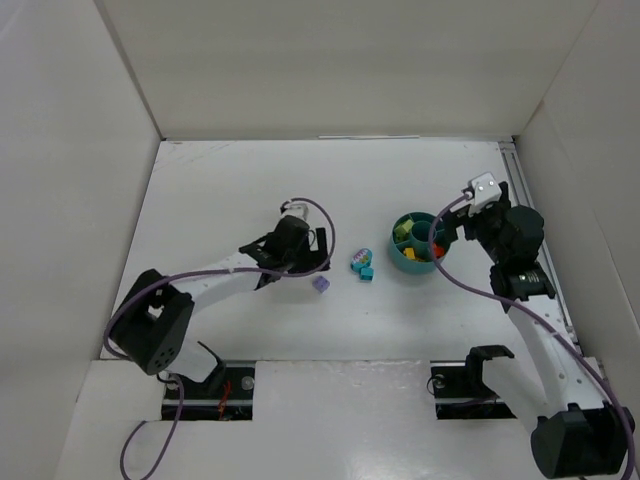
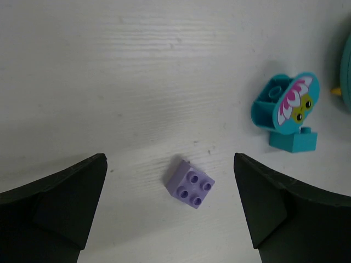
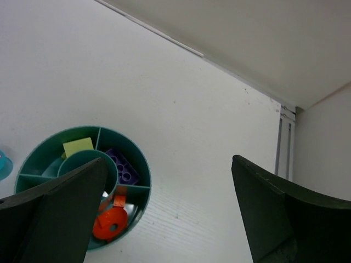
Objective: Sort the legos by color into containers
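Hovering over the lavender brick [image 2: 189, 183], your left gripper [image 2: 169, 163] has its jaws spread wide and empty. The brick lies studs up near the middle of the worktop, roughly centred in the gap, which reads as a line-up for a straight drop and pinch. It sits turned relative to the fingers, so you may want a small wrist twist to meet flat faces rather than corners.

Your right gripper [image 3: 168, 160] is also fully parted and carries nothing. It is poised above the teal bowl [image 3: 147, 176], which stands toward the worktop's right edge. The compartments already hold a yellow-green brick [image 3: 78, 147], a purple brick [image 3: 125, 170] and orange pieces [image 3: 112, 222], each apart.

The flower-printed cyan piece [image 2: 285, 107] and a small cyan brick [image 2: 293, 141] wait on the worktop between the lavender brick and the bowl, touching each other.
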### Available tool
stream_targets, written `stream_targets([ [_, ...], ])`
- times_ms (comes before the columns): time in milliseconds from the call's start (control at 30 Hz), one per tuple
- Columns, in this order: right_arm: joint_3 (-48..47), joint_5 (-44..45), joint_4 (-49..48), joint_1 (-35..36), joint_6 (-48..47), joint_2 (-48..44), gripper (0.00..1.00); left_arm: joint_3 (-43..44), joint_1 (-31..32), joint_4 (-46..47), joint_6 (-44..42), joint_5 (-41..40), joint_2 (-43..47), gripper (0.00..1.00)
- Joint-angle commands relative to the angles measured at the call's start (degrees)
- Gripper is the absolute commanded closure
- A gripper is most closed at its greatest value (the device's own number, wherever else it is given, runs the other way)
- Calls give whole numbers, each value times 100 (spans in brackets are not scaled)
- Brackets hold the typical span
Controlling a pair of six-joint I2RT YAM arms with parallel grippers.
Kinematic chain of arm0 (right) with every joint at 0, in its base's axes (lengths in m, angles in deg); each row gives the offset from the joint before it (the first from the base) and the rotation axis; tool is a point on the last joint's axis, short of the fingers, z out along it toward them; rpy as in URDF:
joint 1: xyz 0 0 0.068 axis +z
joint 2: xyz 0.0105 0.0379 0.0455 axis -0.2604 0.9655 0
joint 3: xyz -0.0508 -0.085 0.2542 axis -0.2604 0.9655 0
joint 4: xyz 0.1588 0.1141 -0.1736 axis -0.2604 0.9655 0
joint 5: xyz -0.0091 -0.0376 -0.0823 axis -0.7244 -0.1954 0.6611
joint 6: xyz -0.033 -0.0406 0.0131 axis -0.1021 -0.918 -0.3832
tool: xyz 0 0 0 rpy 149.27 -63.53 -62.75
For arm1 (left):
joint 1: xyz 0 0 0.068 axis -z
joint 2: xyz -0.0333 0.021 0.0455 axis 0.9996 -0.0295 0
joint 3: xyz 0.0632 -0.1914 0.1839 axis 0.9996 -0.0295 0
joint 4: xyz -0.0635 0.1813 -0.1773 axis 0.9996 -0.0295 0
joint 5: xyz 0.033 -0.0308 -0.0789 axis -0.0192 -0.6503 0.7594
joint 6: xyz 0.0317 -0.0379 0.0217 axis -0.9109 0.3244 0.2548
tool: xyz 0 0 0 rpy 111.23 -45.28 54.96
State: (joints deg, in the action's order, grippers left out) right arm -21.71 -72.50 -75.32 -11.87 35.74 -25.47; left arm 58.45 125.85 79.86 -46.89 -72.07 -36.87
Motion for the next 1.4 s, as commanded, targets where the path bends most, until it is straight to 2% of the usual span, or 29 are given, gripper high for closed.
stream_targets([
  [0,-28,477,616,-94,34,-238,0,128,324,533,-1074,397,-265,2],
  [33,-28,478,670,-94,33,-308,0,67,324,665,-1269,816,-318,2],
  [100,-28,478,732,-94,33,-309,0,-13,324,956,-1533,1100,-476,2],
  [200,-81,478,872,-94,-29,-362,0,-13,430,1035,-1728,1207,-538,4],
  [233,-81,478,873,-94,-29,-362,0,-65,491,1035,-1797,1155,-599,4],
  [367,-134,478,978,-94,-81,-309,0,-4,701,808,-1860,909,-837,14],
  [500,-186,530,1030,-94,-134,-309,0,49,1115,430,-1807,110,-1074,20],
  [633,-186,530,1031,-94,-134,-309,0,101,1177,297,-1605,-67,-1206,33],
  [667,-186,530,1031,-94,-134,-309,0,154,1229,219,-1605,-68,-1206,37],
  [700,-186,530,1031,-94,-134,-309,0,154,1229,148,-1544,-68,-1206,47],
  [767,-186,530,1031,-94,-134,-361,0,154,1300,69,-1482,-243,-1206,53],
  [933,-186,478,1031,-94,-134,-362,0,207,1484,-230,-1332,-463,-1154,53],
  [967,-186,478,1031,-94,-134,-362,0,207,1484,-309,-1271,-533,-1101,47],
  [1033,-186,425,1031,-94,-134,-362,0,207,1484,-362,-1218,-533,-1101,43],
  [1167,-186,373,1031,-94,-134,-362,0,93,1590,-485,-893,-533,-1048,41],
  [1200,-186,372,1031,-94,-134,-362,0,93,1590,-485,-893,-533,-1048,43],
  [1367,-186,372,1031,-94,-134,-362,0,92,1703,-432,-840,-463,-1048,65],
])
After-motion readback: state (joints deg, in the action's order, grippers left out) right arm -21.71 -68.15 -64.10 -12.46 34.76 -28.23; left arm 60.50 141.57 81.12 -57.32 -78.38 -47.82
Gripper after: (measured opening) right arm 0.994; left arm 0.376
